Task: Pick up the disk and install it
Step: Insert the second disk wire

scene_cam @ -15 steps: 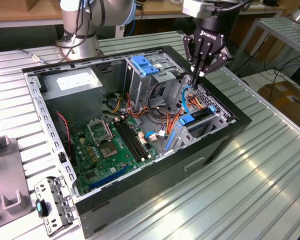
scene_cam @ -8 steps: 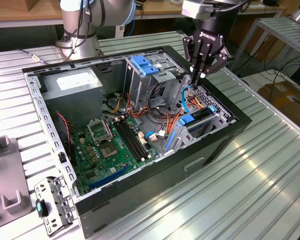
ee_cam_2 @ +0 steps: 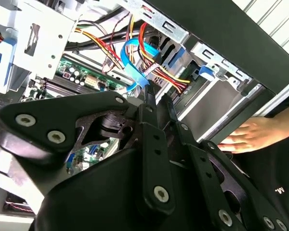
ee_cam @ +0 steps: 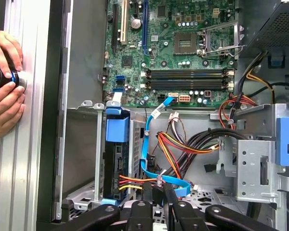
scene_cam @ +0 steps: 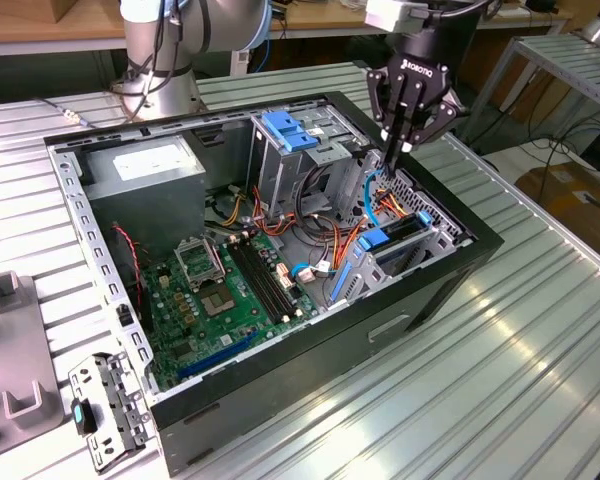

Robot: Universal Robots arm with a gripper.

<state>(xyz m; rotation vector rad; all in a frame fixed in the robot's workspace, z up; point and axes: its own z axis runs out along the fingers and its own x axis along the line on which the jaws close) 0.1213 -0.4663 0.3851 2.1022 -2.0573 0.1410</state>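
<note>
we hover our gripper over the open computer case, fingers slightly apart, holding nothing. the disk sits upright in its bay by the case wall, blue carrier edge up. a blue cable and orange-yellow wires crowd the gap beneath us, the drive cage close beside. a person's hands rest on the table outside the wall.

Motherboard inside case, beside drive cage

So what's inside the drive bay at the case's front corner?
The disk, blue-framed, sits on edge in the drive bay, cables plugged into it. Its label face is hidden by the bay wall.
</note>
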